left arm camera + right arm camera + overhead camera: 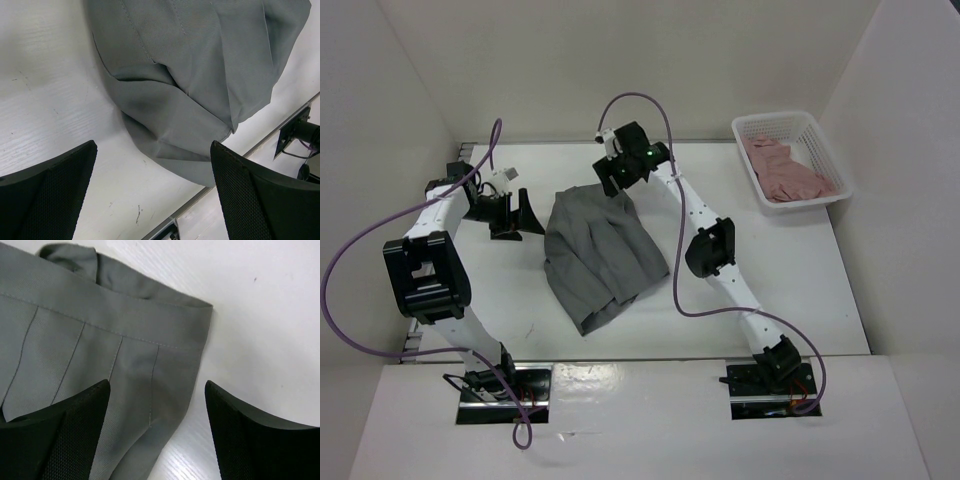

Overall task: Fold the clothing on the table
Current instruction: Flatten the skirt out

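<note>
The grey pleated clothing (602, 255) lies rumpled and partly folded over itself in the middle of the white table (800, 260). My right gripper (617, 178) hovers over its far waistband edge, jaws open, nothing between them; in the right wrist view the waistband (125, 325) and its corner lie just below my gripper (157, 390). My left gripper (518, 214) hovers open above the table just left of the clothing, apart from it. In the left wrist view the clothing's (200, 75) bunched hem lies ahead of my open left gripper (154, 150).
A white mesh basket (817, 135) with a pink garment (785, 170) sits at the far right corner. White walls enclose the table on the left, back and right. The table's near edge (260, 145) and a mount show in the left wrist view.
</note>
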{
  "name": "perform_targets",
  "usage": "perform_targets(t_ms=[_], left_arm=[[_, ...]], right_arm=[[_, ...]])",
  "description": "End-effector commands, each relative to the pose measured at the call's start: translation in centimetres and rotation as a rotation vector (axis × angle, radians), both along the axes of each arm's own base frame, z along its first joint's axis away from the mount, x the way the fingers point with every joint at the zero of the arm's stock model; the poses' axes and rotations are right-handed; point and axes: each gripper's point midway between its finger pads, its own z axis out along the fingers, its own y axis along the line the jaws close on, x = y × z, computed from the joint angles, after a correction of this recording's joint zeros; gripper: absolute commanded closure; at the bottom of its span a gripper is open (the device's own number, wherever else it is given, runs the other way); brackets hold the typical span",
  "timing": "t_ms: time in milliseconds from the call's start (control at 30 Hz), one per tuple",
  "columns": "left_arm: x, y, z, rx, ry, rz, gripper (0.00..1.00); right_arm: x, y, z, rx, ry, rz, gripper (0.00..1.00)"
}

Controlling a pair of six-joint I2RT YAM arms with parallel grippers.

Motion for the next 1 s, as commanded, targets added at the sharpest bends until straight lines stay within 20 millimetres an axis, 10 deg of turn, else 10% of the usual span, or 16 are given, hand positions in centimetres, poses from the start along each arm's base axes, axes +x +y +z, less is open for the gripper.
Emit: perform_targets(t_ms=[0, 433, 967], left_arm=[[0.2, 0.2, 0.0, 0.006, -0.040, -0.028, 0.00], [0.1, 0.4, -0.4, 0.020, -0.030, -0.017, 0.00], [0.1, 0.4, -0.4, 0.020, -0.030, -0.017, 0.00]], right_arm=[[1.8, 1.1, 5.2, 0.064, -0.164, 0.005, 0.19], [3.4, 0.9, -0.9, 0.028, -0.141, -0.021, 0.19], [3.8, 1.5, -3.2, 0.040, -0.135, -0.008, 0.19]])
